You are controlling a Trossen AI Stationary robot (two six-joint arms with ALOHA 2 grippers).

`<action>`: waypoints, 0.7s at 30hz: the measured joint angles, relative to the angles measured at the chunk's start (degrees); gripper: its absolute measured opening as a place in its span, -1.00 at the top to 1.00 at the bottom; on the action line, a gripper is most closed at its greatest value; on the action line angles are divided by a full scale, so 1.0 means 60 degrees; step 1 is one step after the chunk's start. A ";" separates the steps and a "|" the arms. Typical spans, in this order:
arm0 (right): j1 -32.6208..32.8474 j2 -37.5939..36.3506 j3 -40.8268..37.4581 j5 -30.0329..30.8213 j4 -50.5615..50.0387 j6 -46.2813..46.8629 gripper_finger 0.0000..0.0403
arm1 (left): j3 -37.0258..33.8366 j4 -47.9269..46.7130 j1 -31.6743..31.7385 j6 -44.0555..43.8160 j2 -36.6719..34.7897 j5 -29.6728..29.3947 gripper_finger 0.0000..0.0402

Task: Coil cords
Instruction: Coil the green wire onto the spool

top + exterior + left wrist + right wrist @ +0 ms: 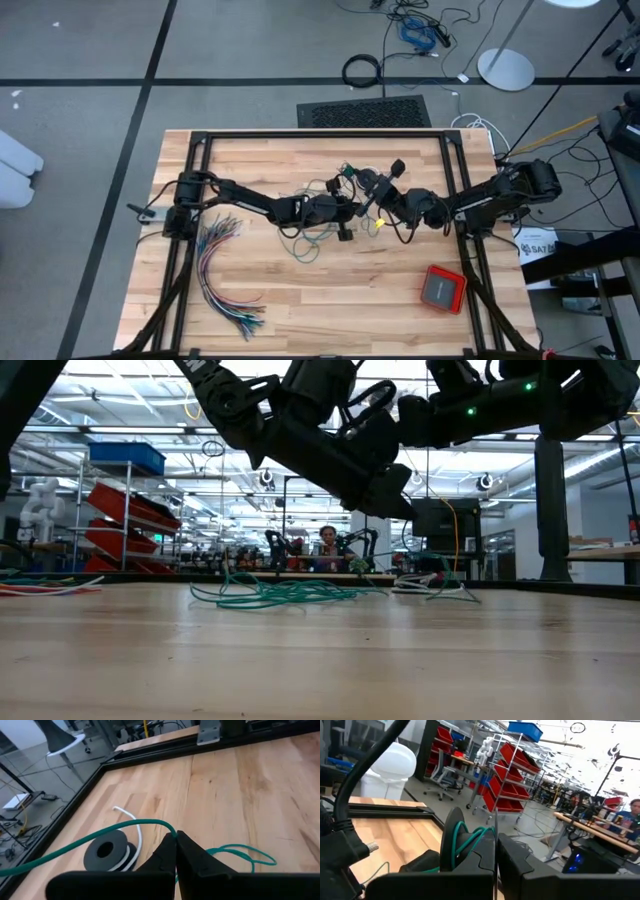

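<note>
Cords lie in a loose tangle at the middle of the table (pixel 300 300), between the two arms. The teal-green cord (pixel 125 826) runs up off the wood to the left end effector (pixel 175 851), whose fingers are closed tight on it — it is pinched right at the fingertips, the run behind it lifted, another loop trailing on the boards beyond. A black spool (pixel 106 851) with a short white tail end (pixel 131 820) curling out of it sits on the wood just beside that run; likely the white cord, already wound.

The right end effector (pixel 495 851) is also closed, raised above the table, with turns of the teal-green cord wrapped about a dark disc just ahead of its fingers; whether the fingers themselves pinch the cord I cannot tell. Judging from this, one arm feeds the cord taut while the other gathers it into turns — holding it off the wood keeps the slack from snagging.

Room is tight where the two arms meet near the middle. The fanned bundle of coloured wires (pixel 222 270) lies well apart near the left side, and a red box (pixel 442 288) sits toward the front right corner. The black frame rails (pixel 320 136) edge the working area, so any wide sweep risks a cord catching on them.
</note>
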 joint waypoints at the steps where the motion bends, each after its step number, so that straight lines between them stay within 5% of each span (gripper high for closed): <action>1: 0.0005 0.0000 0.0000 -0.0016 0.0005 0.0028 1.00 | 0.0000 0.0005 -0.0037 -0.0001 0.0000 -0.0006 1.00; 21: -0.0004 0.0000 0.0004 -0.1223 0.1064 0.1563 1.00 | -0.0032 -0.0157 -0.0194 0.1314 0.0000 -0.0659 1.00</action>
